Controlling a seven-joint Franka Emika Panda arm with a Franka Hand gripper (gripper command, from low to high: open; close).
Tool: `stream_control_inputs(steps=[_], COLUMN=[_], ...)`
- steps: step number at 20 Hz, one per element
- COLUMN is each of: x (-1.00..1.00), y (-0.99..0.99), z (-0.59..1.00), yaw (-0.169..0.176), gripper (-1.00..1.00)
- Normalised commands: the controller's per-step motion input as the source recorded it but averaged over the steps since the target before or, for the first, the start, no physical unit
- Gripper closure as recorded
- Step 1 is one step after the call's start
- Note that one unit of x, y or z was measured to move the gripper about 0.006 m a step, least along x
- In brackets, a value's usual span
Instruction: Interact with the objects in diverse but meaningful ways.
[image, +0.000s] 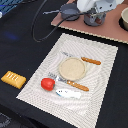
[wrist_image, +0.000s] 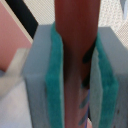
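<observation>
One tomato (image: 47, 83), one bread slab (image: 13, 78) — claw (wrist_image: 76, 75) grips one sausage (wrist_image: 76, 45)

Red tomato (image: 47, 83), yellow-orange bread slab (image: 13, 79), striped placemat (image: 102, 80)

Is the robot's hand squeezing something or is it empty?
Squeezing something. In the wrist view, the gripper has its two green pads pressed against a dark reddish-brown stick standing between them.
</observation>
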Motion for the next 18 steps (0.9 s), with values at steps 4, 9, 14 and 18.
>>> stream_control_inputs(steps=[4, 9, 14, 18], x=[-1.0, -0.97, -0.89, -0.9], y=[-0.49, -0.55, -0.66, -0.66], z=[-0.2, -0.23, -0.18, -0.21], yaw=[0.0, 0.0, 0.0, 0.0], gripper=[1.0, 1.0, 1.0, 1.0])
